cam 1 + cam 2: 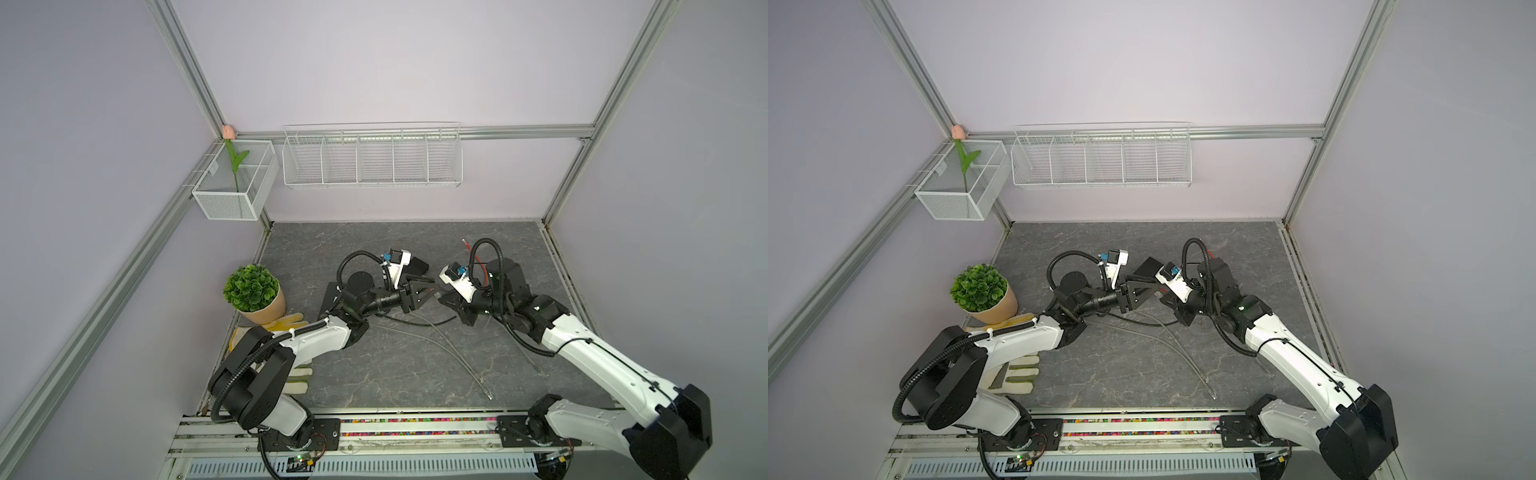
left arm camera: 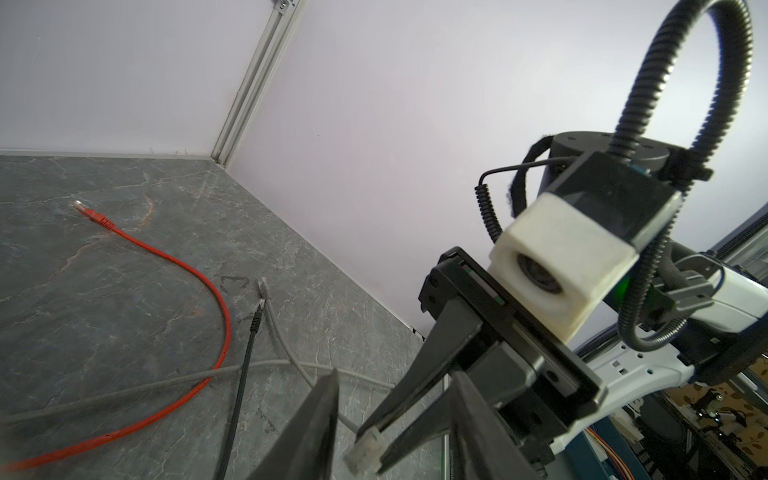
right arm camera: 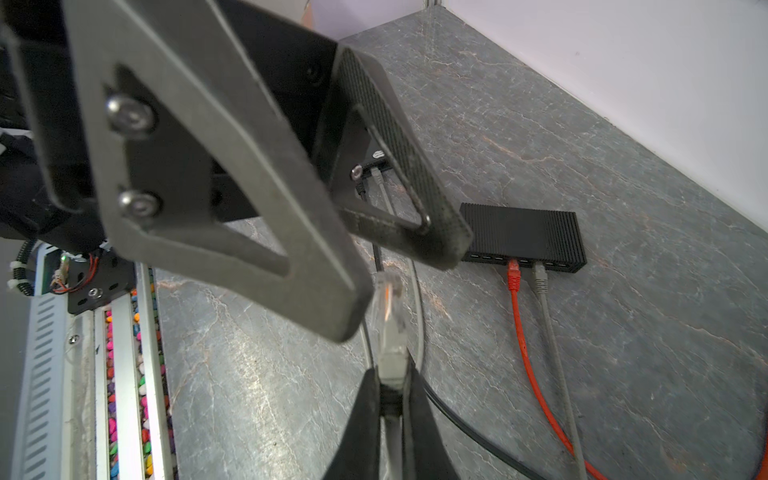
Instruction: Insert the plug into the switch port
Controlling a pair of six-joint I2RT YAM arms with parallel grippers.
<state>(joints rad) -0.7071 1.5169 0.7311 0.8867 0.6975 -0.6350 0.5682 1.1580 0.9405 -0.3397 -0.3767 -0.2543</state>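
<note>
My right gripper is shut on the grey boot of a cable whose clear plug sticks out past its fingertips, held above the table. My left gripper is open, and the plug sits in the gap between its two fingers without touching either. In both top views the two grippers meet tip to tip at mid-table, left gripper and right gripper. The black switch lies flat on the table beyond the plug. A red and a grey cable are plugged into its front row of ports, and it also shows in a top view.
Loose grey cables, a black cable and a red cable with a free plug end trail over the table. A potted plant and gloves sit at the left. Wire baskets hang on the back wall.
</note>
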